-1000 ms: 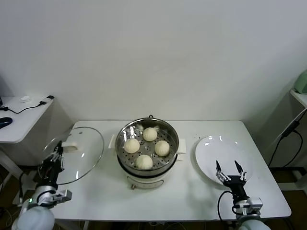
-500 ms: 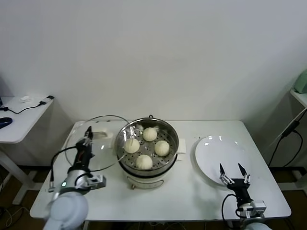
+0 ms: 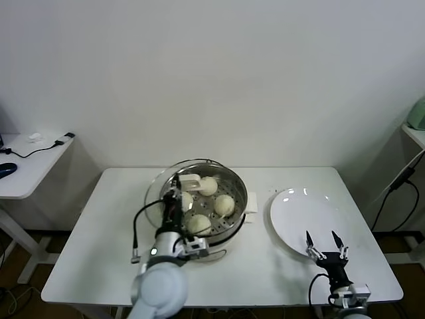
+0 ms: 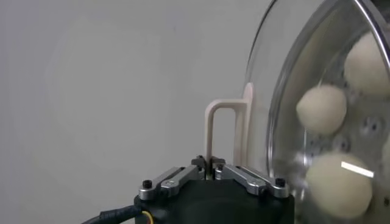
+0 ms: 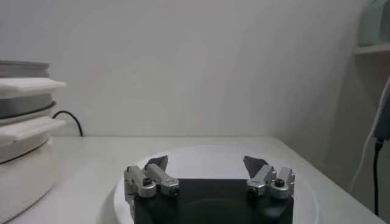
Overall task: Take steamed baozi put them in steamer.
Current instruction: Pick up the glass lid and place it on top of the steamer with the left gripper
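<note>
Gripping the glass lid [image 3: 174, 188], left pincer [image 3: 176, 186] reaches over steamer [image 3: 229, 229].

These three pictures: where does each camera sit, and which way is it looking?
Head view: on the robot's head, looking down at the table, steamer and plate; both arms show.
Left wrist view: behind the left gripper, shut on the glass lid's white handle, baozi behind the glass.
Right wrist view: behind the open right gripper, low over the plate.
Shared: all three show the steamer; the right wrist only its side.
</note>
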